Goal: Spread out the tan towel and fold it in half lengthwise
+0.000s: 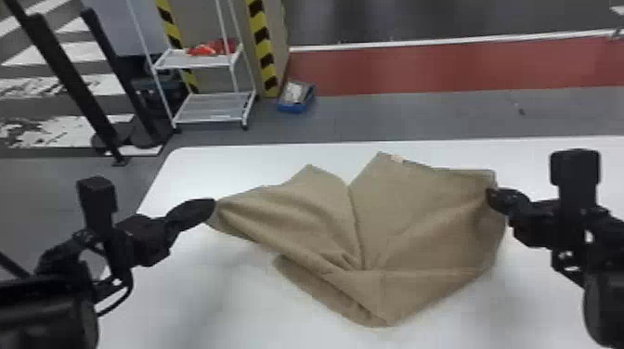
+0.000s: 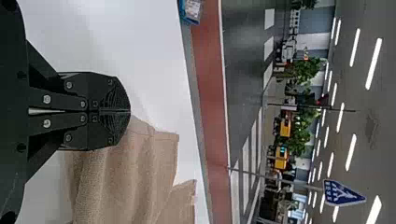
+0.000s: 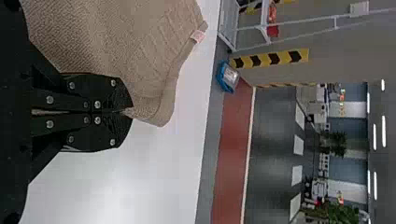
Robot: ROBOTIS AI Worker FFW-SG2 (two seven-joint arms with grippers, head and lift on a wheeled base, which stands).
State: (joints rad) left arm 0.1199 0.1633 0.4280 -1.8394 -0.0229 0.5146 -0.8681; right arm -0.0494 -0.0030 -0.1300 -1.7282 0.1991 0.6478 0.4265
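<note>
My left gripper (image 1: 212, 207) is shut on the left corner of the tan towel (image 1: 418, 222), held a little above the table. My right gripper (image 1: 493, 197) pinches the towel's right edge. Between them the cloth hangs in creases, with a V-shaped notch at its far edge and a bunched, doubled part resting toward the near side. A small pale tag sits on the far edge. In the left wrist view, the left gripper (image 2: 130, 111) has its fingertips together on the towel (image 2: 135, 172). The right wrist view has the right gripper (image 3: 128, 112) closed on the towel (image 3: 112, 42).
The white table (image 1: 185, 287) extends around the towel on all sides. Beyond its far edge stand a white wire cart (image 1: 204, 60) and a blue box (image 1: 296, 96) on the floor, with striped yellow-black posts near them.
</note>
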